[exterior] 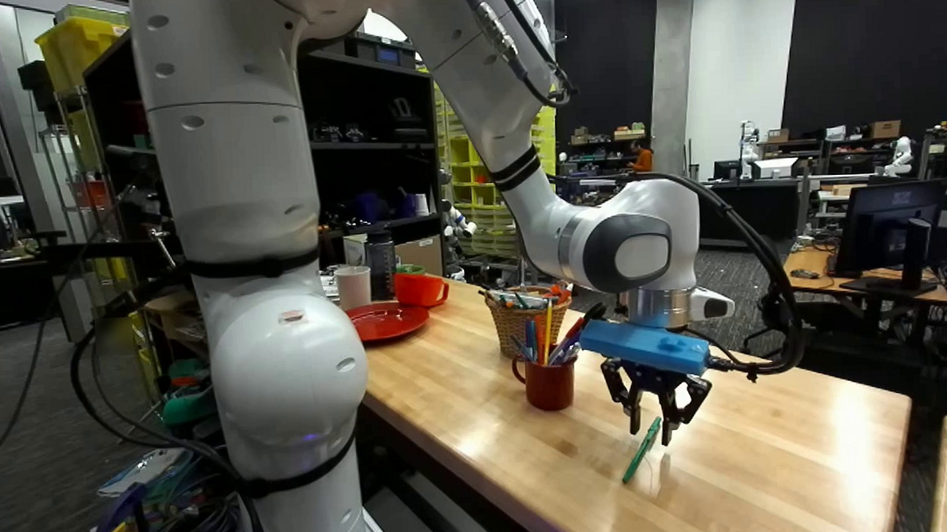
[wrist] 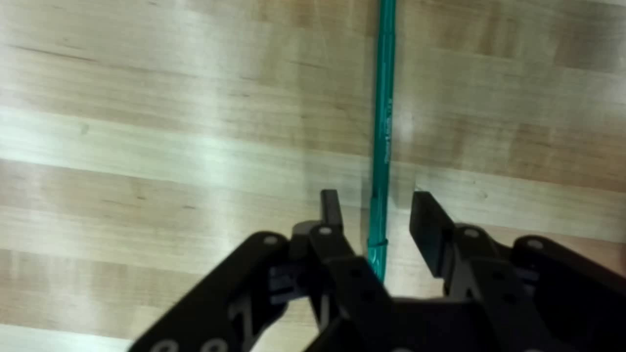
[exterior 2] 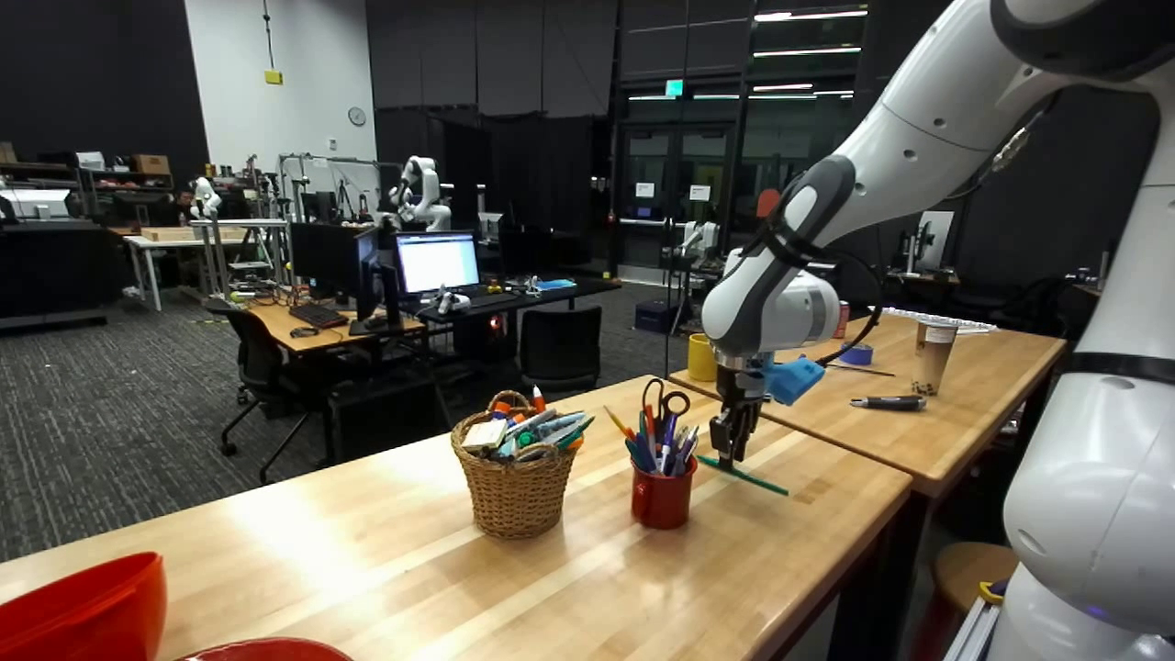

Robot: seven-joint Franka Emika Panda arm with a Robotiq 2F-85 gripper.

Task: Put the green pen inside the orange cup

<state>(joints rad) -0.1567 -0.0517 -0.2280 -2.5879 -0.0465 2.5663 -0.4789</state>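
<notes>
The green pen [wrist: 383, 112] lies on the wooden table, with one end running between the fingers in the wrist view. My gripper [wrist: 376, 200] is open, and bare gaps show on both sides of the pen. In an exterior view the gripper [exterior: 650, 434] points straight down over the far end of the pen [exterior: 641, 450]. How high the fingertips are above the table is hard to tell. Close by stands the orange cup [exterior: 549, 387], a red-orange mug with a handle, upright and full of pens, pencils and scissors. The cup [exterior 2: 661, 498] also shows in an exterior view.
Behind the cup stands a wicker basket [exterior 2: 519, 491] packed with pens and markers. Farther along the table are a red plate [exterior: 386, 321], a wide orange-red mug [exterior: 418, 289] and a white cup [exterior: 354, 287]. A black marker [exterior 2: 889, 403] lies on the adjoining table.
</notes>
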